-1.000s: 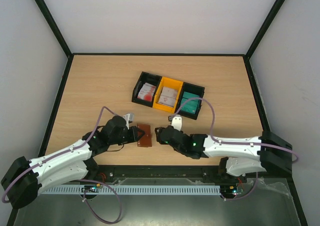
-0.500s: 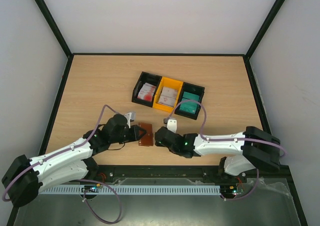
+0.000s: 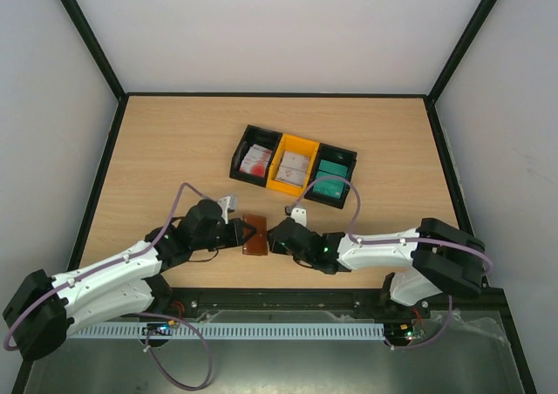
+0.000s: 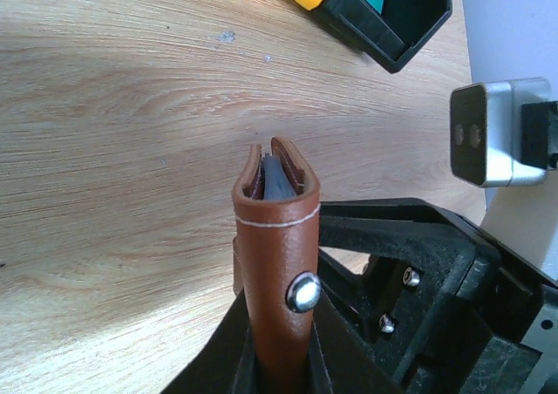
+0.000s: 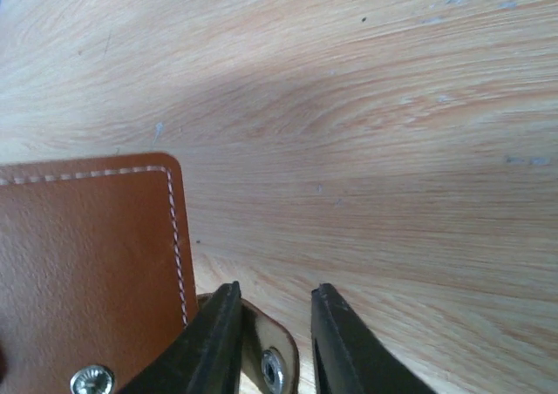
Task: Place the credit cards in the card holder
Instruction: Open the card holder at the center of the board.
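The card holder (image 3: 255, 237), a brown leather wallet, lies near the table's front edge between my two grippers. My left gripper (image 3: 239, 234) is shut on its left end; in the left wrist view the card holder (image 4: 277, 228) stands on edge between the fingers, with grey-blue lining showing at its top. My right gripper (image 3: 275, 234) is at its right side, jaws partly apart. The snap tab (image 5: 272, 359) lies between them against the left finger (image 5: 218, 324), with a gap to the other. The credit cards (image 3: 330, 180) are teal, with white ones (image 3: 255, 160) in the bins.
Three joined bins stand mid-table: a black one (image 3: 247, 139), a yellow one (image 3: 281, 185) and a black one (image 3: 342, 156). The right arm's black body (image 4: 418, 281) is close beside the card holder. Black frame rails border the table.
My right gripper has moved left up to the card holder's right edge and its jaws have narrowed around the snap tab. The left gripper has kept its hold and barely moved.
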